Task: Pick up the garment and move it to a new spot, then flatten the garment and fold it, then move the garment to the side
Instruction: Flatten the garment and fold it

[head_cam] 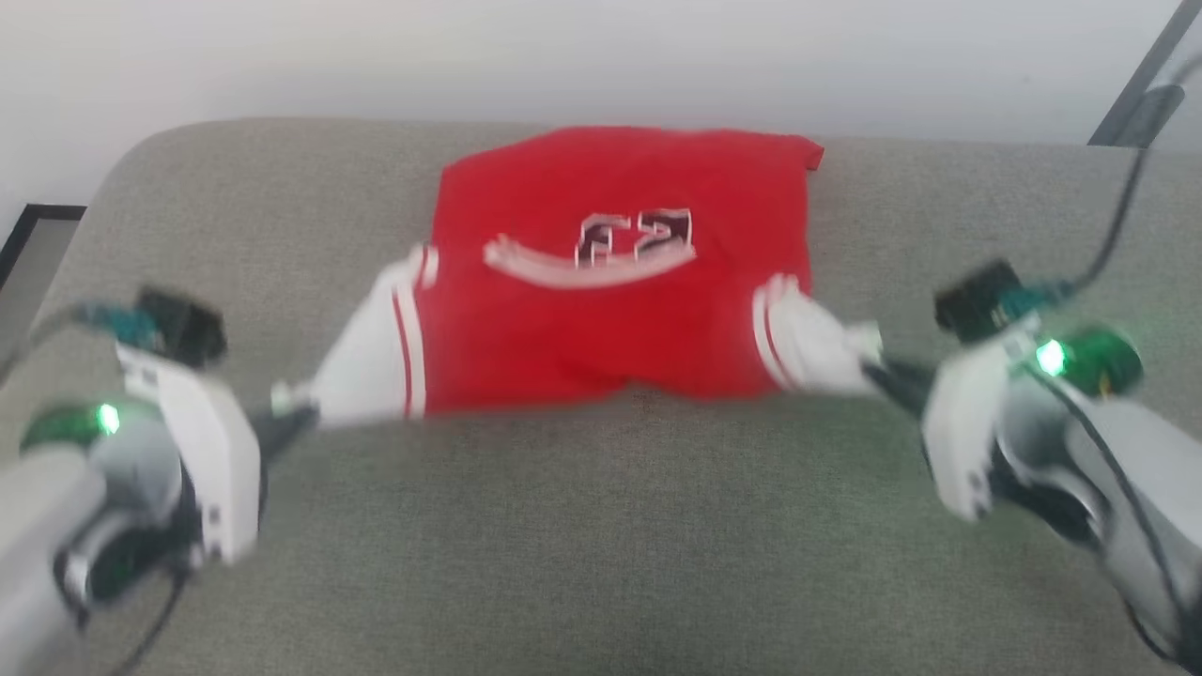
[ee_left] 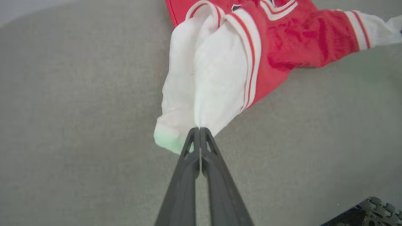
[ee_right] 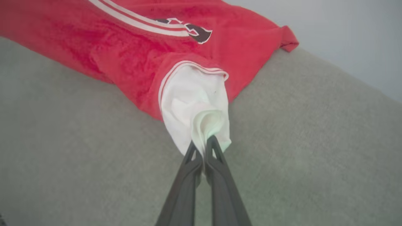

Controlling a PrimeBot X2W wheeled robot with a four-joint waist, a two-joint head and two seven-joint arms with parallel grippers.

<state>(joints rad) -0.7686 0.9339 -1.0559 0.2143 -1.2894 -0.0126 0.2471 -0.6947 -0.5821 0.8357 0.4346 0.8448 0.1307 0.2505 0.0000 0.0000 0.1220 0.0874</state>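
Head view: L gripper [head_cam: 296, 413] & R gripper [head_cam: 878, 371] sat nearest, low at either side. The garment [head_cam: 610, 310] lay spread betw. them on the grey sofa cushion [head_cam: 601, 545], toward the back.

Left wrist view: jaws pressed together, pinching left-side cuff [ee_left: 201, 78].

Right wrist view: same, pinching the bunched right-side cuff [ee_right: 194, 103].

Risk, imo: thin cuffs could slip w/ an uneven pull. The cable [head_cam: 1122, 211] by the R arm might snag. The wall [head_cam: 601, 56] sat close behind.

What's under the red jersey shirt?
The bright red thin-fabric jersey shirt lies on a grey woven couch cushion. Anything between them is hidden by the cloth.
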